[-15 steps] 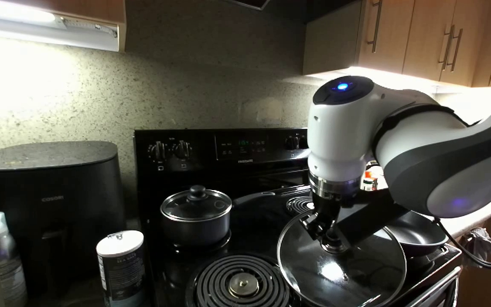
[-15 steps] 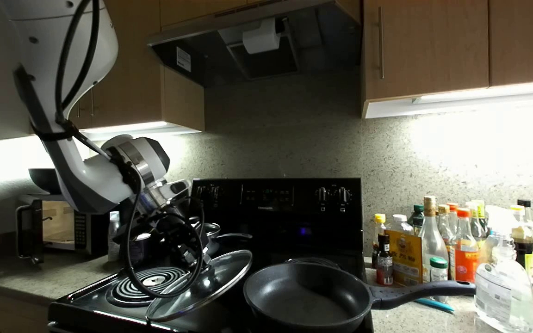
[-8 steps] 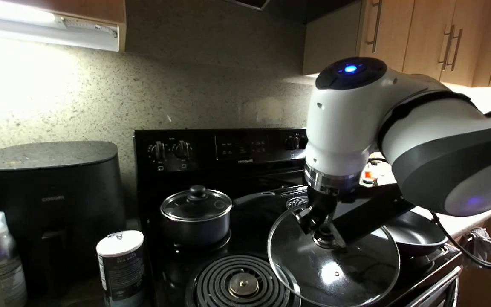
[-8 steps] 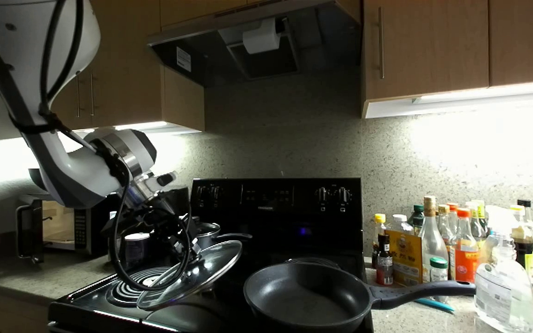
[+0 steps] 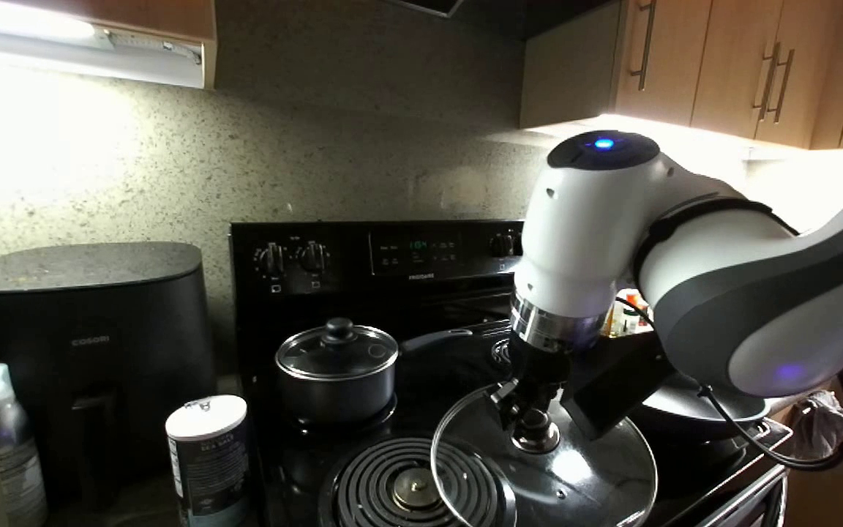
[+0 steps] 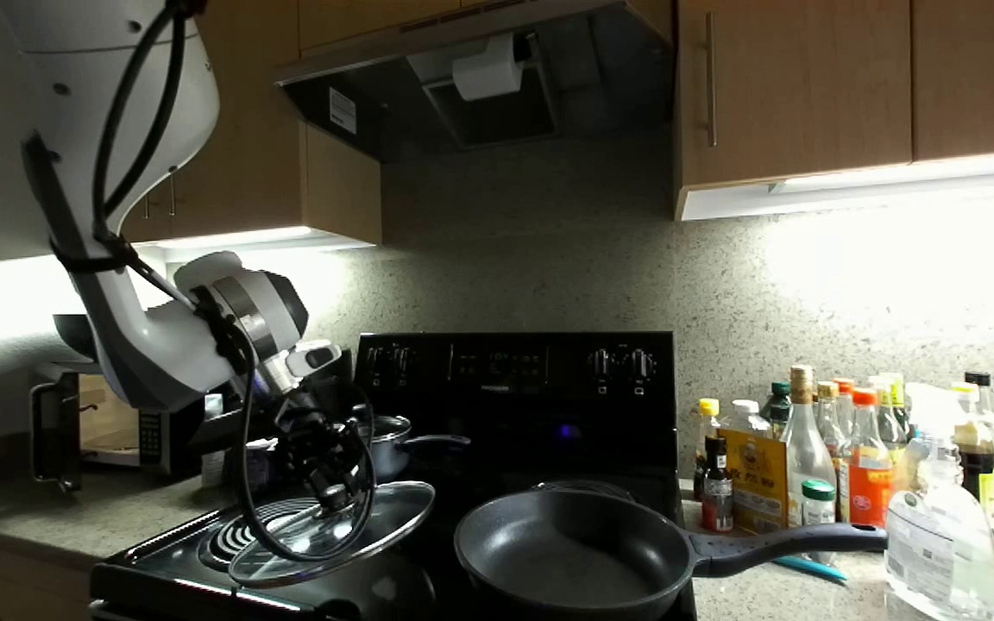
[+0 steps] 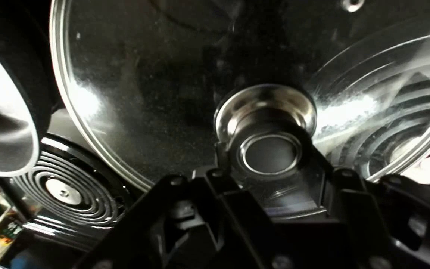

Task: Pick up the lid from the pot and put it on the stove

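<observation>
The large clear glass lid [image 5: 597,479] with its thin metal rim hangs slightly tilted over the stove [image 5: 429,395], partly over the front coil burner. It also shows in an exterior view [image 6: 398,511] and in the wrist view [image 7: 155,93]. My gripper [image 5: 533,413] is shut on the lid's dark centre knob, with a finger on each side of it in the wrist view [image 7: 269,157]. The pot, a wide dark pan [image 6: 575,556], stands uncovered on the stove beside the lid. The arm partly hides the pan [image 5: 710,410] in an exterior view.
A lidded black saucepan [image 5: 337,388] stands on the rear burner, its handle pointing toward the arm. A coil burner [image 5: 410,487] lies partly under the lid. A salt canister [image 5: 209,468] and air fryer [image 5: 85,351] stand beside the stove. Bottles [image 6: 868,457] line the counter beyond the pan.
The lid, held in my gripper, has moved away from the pan toward the front coil burner. It is lower and less steeply tilted than before.
</observation>
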Available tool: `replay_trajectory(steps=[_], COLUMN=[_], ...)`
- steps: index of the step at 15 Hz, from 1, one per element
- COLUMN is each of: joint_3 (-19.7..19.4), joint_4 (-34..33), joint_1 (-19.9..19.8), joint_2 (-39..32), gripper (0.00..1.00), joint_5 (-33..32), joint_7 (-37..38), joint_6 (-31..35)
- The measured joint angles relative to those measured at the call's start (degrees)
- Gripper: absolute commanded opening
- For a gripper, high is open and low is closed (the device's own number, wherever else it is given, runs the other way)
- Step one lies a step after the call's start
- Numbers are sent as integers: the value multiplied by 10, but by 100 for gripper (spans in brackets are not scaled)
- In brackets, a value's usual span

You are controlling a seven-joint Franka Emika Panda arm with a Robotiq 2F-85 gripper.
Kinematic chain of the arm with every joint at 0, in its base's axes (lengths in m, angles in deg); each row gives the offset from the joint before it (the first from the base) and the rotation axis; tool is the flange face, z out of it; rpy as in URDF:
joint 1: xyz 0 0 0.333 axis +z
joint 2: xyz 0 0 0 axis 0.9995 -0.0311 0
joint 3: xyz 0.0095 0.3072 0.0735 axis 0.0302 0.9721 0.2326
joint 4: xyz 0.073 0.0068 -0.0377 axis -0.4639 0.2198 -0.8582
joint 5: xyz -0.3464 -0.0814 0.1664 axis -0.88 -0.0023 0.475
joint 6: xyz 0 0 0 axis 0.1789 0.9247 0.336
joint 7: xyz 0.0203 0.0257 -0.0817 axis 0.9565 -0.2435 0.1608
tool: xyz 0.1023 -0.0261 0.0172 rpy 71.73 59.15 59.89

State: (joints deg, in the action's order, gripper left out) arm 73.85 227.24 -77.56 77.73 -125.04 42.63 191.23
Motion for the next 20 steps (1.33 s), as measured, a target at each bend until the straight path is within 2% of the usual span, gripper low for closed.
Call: replay_trajectory(steps=[1,3,5,6,11,12,20], joint_3=[-9,-25,-29,-29,-33,-37,-47], joint_4=[0,-2,-7,-8,-10,-10,-11], joint_1=[-4,-13,-17,-17,-17,-17,-17], joint_2=[-8,-29,-41,-43,-43,-42,-41], gripper=[49,49,49,24,24,49,49], joint_5=[27,74,82,82,78,73,58], joint_7=[-40,-103,-116,-117,-103,-94,-76], joint_6=[22,53,61,61,61,61,61])
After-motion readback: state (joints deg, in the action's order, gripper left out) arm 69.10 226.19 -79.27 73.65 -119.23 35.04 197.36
